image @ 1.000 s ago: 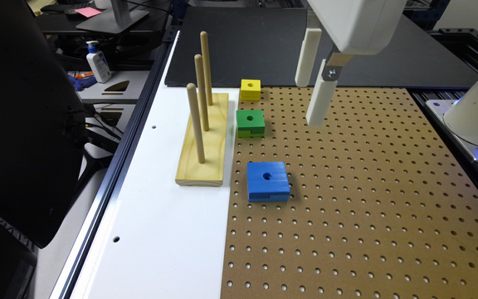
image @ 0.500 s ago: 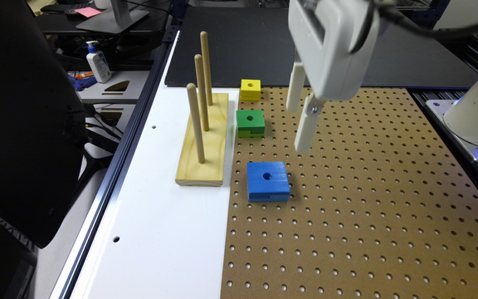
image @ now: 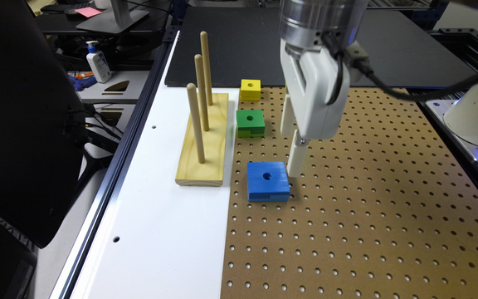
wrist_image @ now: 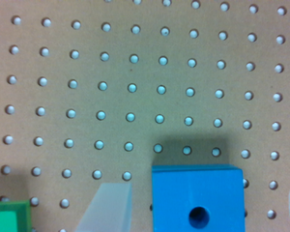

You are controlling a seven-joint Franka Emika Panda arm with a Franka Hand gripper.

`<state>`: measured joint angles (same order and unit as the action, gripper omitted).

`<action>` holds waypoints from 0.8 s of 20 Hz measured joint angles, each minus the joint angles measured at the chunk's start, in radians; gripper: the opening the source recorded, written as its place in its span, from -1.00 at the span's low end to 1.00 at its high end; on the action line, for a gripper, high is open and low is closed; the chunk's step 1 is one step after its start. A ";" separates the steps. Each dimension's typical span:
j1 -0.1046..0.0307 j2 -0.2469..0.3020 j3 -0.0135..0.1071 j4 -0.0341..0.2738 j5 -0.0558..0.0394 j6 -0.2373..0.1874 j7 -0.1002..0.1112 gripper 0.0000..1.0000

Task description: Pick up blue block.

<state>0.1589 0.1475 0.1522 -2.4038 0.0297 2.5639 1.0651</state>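
Approach step, by my reading: I have the gripper (image: pixel 292 143) low over the pegboard (image: pixel 367 216), and the blue block (image: pixel 267 181) is not yet grasped. The block lies flat on the pegboard near its edge with the white table (image: pixel 160 232), close to the near end of the wooden peg stand (image: pixel 203 141). In the wrist view the jaws stand spread: one finger (wrist_image: pixel 108 208) shows on one side of the blue block (wrist_image: pixel 198 198), and a sliver of the other shows at the frame edge on the opposite side, so the block sits between them.

Next move: I judge I must centre, descend until the fingers flank the block's sides, then squeeze.

Farther back sit the green block (image: pixel 250 122) and the yellow block (image: pixel 250 89).

Limitations: the wrist view crops the block and fingertips, so remaining height is unclear. In the exterior view the gripper body hides the pegboard behind it.
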 joint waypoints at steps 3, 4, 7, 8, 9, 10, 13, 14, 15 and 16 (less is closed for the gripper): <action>0.000 0.000 0.000 0.003 0.0000 0.000 0.000 1.00; 0.000 0.000 0.000 0.006 0.0000 0.000 0.000 1.00; 0.000 0.000 -0.001 0.014 0.0000 0.000 0.000 1.00; 0.000 0.000 -0.001 0.015 0.0000 0.000 0.000 1.00; -0.001 0.000 -0.001 0.016 0.0000 0.000 0.000 1.00; -0.001 0.000 -0.002 0.017 0.0000 0.000 0.000 1.00; -0.002 0.006 -0.002 0.018 -0.0001 0.002 0.000 1.00; -0.002 0.015 -0.002 0.018 -0.0003 0.007 0.000 1.00; -0.002 0.027 -0.002 0.018 -0.0008 0.017 -0.001 1.00; -0.002 0.037 -0.003 0.018 -0.0012 0.026 -0.001 1.00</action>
<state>0.1570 0.1847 0.1497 -2.3860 0.0285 2.5902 1.0645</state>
